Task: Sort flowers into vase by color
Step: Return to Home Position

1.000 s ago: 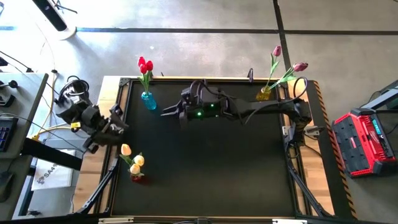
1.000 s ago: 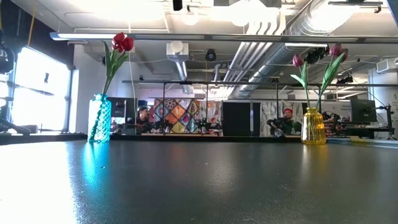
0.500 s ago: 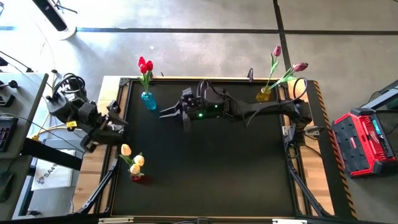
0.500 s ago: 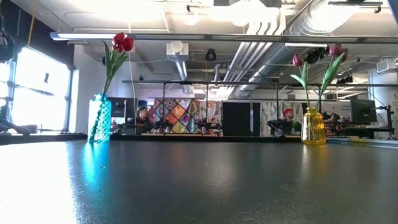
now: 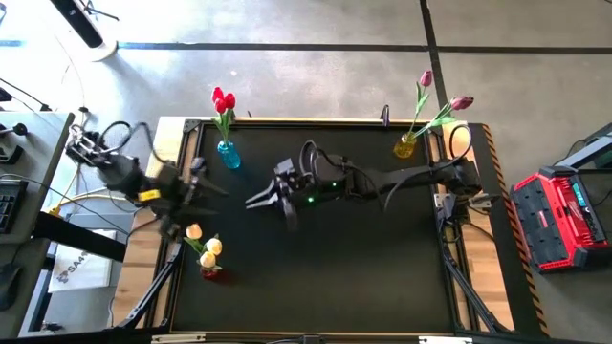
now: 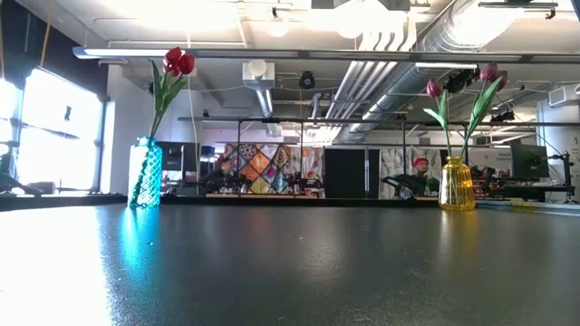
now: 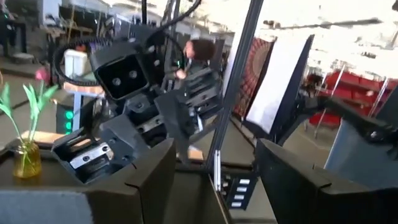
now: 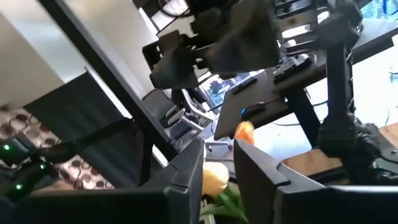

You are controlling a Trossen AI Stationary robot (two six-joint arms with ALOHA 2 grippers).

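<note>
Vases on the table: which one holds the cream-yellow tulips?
The small red vase at the left edge; the teal glass vase holds red tulips, the yellow glass vase pink ones.

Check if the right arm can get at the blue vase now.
Probably yes: the right gripper, open, hovers over bare mat near the blue vase, with nothing between them. The left gripper is off by the left edge, beside that path.

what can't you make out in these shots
- Left gripper: motion-blurred in the high view.
- Red vase: outside the low view; the right wrist view shows only its yellow flowers past the right gripper.
- Both arms: absent from the low view.
- People in the room: too small, low view.
</note>
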